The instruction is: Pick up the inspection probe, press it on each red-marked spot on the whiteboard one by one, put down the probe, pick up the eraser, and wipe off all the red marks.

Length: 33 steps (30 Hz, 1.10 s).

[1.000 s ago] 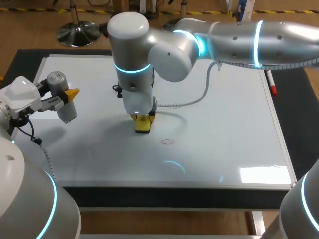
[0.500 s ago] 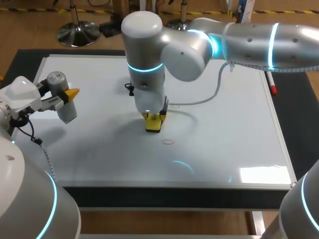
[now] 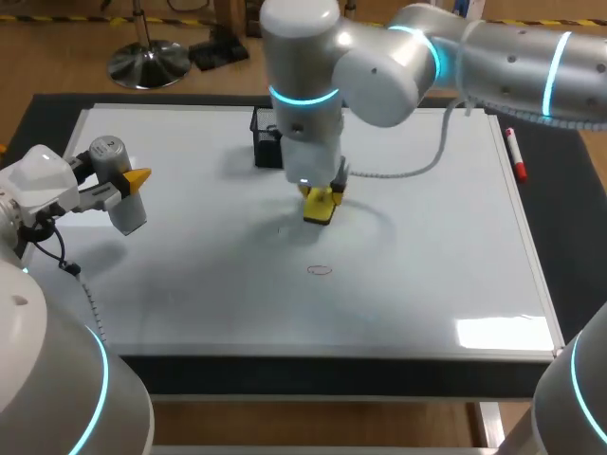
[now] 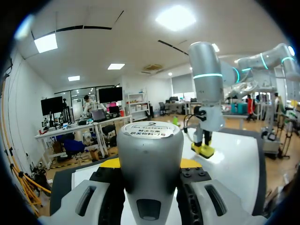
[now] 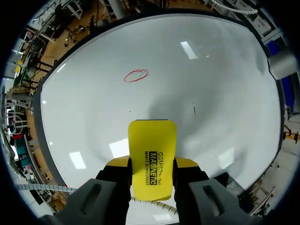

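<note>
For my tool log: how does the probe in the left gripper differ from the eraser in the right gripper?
The probe, in the left gripper, is a silver cylinder; the eraser, in the right gripper, is a flat yellow block. The probe sits by the whiteboard's left edge, the eraser over its middle. Both are clamped between fingers.

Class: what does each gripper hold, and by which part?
The right gripper holds the yellow eraser by its two long sides, near one end. The left gripper holds the silver probe around its body.
</note>
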Each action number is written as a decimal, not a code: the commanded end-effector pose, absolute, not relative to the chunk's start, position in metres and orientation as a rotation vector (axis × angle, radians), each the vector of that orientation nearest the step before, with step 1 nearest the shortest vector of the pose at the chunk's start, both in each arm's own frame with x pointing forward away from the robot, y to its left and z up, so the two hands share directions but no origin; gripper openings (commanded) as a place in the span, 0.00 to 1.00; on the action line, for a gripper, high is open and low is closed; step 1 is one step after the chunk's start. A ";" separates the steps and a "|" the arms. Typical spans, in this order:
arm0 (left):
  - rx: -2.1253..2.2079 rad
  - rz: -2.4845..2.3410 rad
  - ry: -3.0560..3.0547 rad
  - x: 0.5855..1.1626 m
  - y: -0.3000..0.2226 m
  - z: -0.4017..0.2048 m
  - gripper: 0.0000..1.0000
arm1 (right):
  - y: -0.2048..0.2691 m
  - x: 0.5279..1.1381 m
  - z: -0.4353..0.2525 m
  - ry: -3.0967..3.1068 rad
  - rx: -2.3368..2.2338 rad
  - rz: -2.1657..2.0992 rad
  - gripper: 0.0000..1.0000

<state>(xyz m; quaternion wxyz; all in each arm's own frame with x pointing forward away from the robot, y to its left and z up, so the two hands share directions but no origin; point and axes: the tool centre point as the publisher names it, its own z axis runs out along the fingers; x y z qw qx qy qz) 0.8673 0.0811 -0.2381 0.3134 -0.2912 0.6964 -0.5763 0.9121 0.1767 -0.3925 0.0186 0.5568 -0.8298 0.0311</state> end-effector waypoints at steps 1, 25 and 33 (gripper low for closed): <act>-0.767 -1.519 1.829 0.867 0.080 -0.238 0.00 | 0.128 0.914 -0.381 -2.658 1.648 0.077 0.00; -0.767 -1.519 1.829 0.867 0.080 -0.238 0.00 | -0.047 0.913 -0.386 -2.994 0.881 0.067 0.00; -0.767 -1.519 1.829 0.867 0.080 -0.238 0.00 | -0.072 0.907 -0.390 -3.018 0.760 0.061 0.00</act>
